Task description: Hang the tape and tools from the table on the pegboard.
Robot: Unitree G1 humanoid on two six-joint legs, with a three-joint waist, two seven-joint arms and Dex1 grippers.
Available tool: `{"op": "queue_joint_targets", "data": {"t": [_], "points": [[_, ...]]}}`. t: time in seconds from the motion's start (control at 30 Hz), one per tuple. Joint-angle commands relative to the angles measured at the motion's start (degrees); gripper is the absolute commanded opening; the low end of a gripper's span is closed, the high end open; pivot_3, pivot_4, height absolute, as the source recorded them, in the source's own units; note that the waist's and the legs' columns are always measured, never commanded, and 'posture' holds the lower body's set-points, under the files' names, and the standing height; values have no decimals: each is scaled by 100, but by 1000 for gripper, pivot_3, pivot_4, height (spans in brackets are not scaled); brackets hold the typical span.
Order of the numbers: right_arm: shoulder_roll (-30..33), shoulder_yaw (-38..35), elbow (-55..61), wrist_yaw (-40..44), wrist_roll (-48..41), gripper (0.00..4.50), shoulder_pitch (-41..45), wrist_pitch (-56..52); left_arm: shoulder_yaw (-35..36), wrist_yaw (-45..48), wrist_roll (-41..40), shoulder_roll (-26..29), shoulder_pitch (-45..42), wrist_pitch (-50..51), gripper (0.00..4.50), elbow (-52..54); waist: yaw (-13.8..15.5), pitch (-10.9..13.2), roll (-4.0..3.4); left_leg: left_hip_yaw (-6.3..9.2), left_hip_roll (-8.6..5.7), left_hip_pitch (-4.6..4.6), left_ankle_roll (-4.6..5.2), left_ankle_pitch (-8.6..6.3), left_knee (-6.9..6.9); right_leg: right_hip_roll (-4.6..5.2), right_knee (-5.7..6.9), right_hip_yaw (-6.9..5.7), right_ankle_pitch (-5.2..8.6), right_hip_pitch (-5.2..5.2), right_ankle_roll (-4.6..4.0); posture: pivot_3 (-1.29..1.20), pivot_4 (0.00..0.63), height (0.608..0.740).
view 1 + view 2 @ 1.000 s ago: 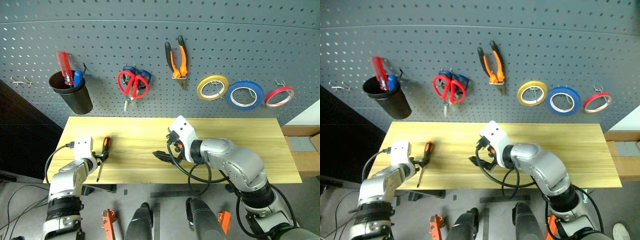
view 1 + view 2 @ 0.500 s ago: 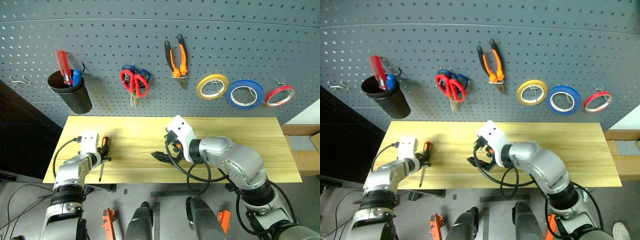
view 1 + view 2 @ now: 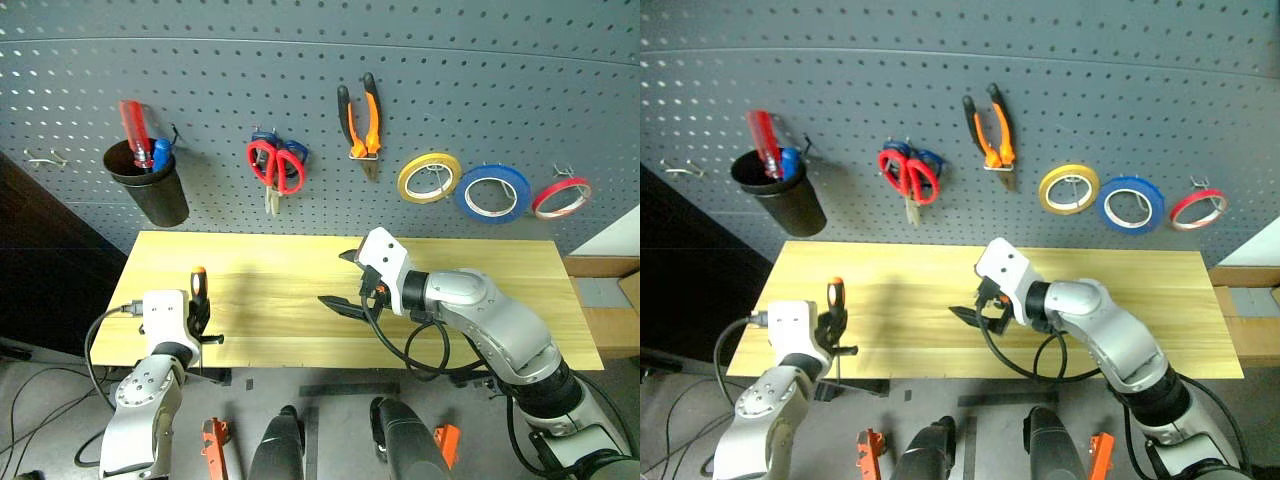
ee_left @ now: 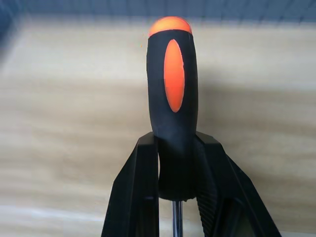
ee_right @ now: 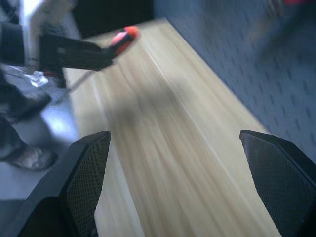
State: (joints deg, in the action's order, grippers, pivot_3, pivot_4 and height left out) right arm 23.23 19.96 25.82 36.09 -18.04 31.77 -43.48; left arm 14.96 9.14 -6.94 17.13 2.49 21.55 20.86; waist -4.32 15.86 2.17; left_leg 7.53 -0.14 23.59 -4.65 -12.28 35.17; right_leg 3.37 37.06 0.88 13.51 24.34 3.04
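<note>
We've got the left gripper [image 4: 178, 163] clamped on the screwdriver [image 3: 197, 300], low on its black-and-orange handle w/ the shaft hanging below, so the tool stands upright just above the desk's [image 3: 300, 260] near-left edge; gripping it that way probably leaves the handle end free for dropping into a holder or onto a hook. The right gripper [image 3: 347, 280] hangs over mid-desk, fingers spread wide, nothing in it; we read that as standing by, out of the way. On the pegboard [image 3: 320, 90] the rest already hangs: red-handled scissors [image 3: 274, 168] on a hook in front of a blue-handled pair, orange-and-black pliers [image 3: 360, 122] nose down, then the yellow tape roll [image 3: 428, 178], blue tape roll [image 3: 492, 193] and thin red roll [image 3: 561, 197], each on its own hook. A black cup [image 3: 150, 185] at the left holds a red-handled screwdriver & a blue tool. The desk is pale plank wood w/ no other tools on it; grey floor below, a pale shelf edge at the far right.
</note>
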Motion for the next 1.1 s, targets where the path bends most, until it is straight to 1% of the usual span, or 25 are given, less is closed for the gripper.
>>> {"op": "queue_joint_targets", "data": {"t": [0.03,0.1,0.2,0.27,0.33,0.4,0.5,0.57,0.7,0.8,0.9,1.0,1.07,1.1], "points": [[-233,-359,16,52,-118,4500,332,453,107,-190,198,246,-833,-564,609,536,36,-46,3,0,0,-1,-1,7,4,-2,1,0,-9,-3,3,-92,130,740],[-358,-426,-159,36,-108,4500,471,564,267,-272,106,311,-1298,-526,609,437,54,-140,8,-2,1,0,-3,32,4,-6,-14,2,-46,-5,4,-89,115,740],[-492,-474,-454,-36,4,4500,644,729,566,-373,-64,517,-2139,-452,609,178,45,-275,14,-11,0,-20,-2,35,5,-6,-17,10,-50,-26,12,-91,108,740],[-539,-488,-616,-40,68,4500,736,845,713,-397,-146,700,-2703,-466,609,-27,45,-308,25,-5,8,-24,-1,42,5,-17,-10,4,-47,-26,15,-90,102,740],[-609,-525,-744,-92,116,4500,818,914,851,-385,-216,973,-3428,-559,609,-448,42,-311,26,-3,17,-31,-8,51,5,-26,-4,3,-49,-28,14,-90,100,740],[-666,-541,-832,-124,162,4500,862,961,904,-343,-236,1150,-3819,-691,609,-842,23,-322,22,0,19,-31,-14,64,3,-31,-3,2,-59,-27,13,-92,98,740],[-733,-522,-912,-202,236,4500,911,980,912,-182,-262,1405,-4460,-1166,609,-1801,-13,-365,23,-6,18,-33,-14,64,3,-29,-5,8,-63,-28,13,-92,95,740],[-757,-513,-944,-220,269,4500,928,970,885,-145,-245,1458,-4661,-1442,609,-2224,-30,-385,21,-4,19,-33,-14,65,2,-30,-5,6,-76,-27,-8,-92,95,740],[-807,-480,-930,-231,321,4500,908,952,714,-168,-10,1464,-5007,-2358,609,-3421,-49,-406,24,-3,18,-34,-15,65,2,-29,-1,7,-78,-26,-10,-99,98,740],[-836,-477,-886,-240,340,4500,897,920,686,-248,22,1381,-5154,-2769,609,-4200,-57,-408,24,-3,18,-34,-15,66,2,-29,2,7,-79,-26,-11,-107,101,740],[-851,-487,-838,-245,334,4500,885,901,642,-287,23,1337,-5127,-3058,609,-4526,-68,-409,23,-4,18,-34,-15,66,3,-29,3,8,-79,-26,-11,-116,104,740],[-893,-536,-771,-266,269,4500,867,857,651,-231,-49,1260,-4867,-3172,609,-4444,-80,-409,23,-3,18,-33,-15,66,2,-29,4,8,-80,-24,-11,-118,105,740],[-912,-559,-734,-257,220,4500,859,799,635,-220,-80,1213,-4733,-3181,1335,-4283,-85,-412,22,-3,18,-34,-15,65,1,-28,6,8,-80,-23,-11,-116,102,740],[-915,-562,-719,-242,204,4500,855,786,634,-266,-72,1194,-4683,-3157,1586,-4212,-86,-413,23,-4,18,-34,-15,65,1,-28,7,9,-80,-24,-11,-116,102,740]]}}
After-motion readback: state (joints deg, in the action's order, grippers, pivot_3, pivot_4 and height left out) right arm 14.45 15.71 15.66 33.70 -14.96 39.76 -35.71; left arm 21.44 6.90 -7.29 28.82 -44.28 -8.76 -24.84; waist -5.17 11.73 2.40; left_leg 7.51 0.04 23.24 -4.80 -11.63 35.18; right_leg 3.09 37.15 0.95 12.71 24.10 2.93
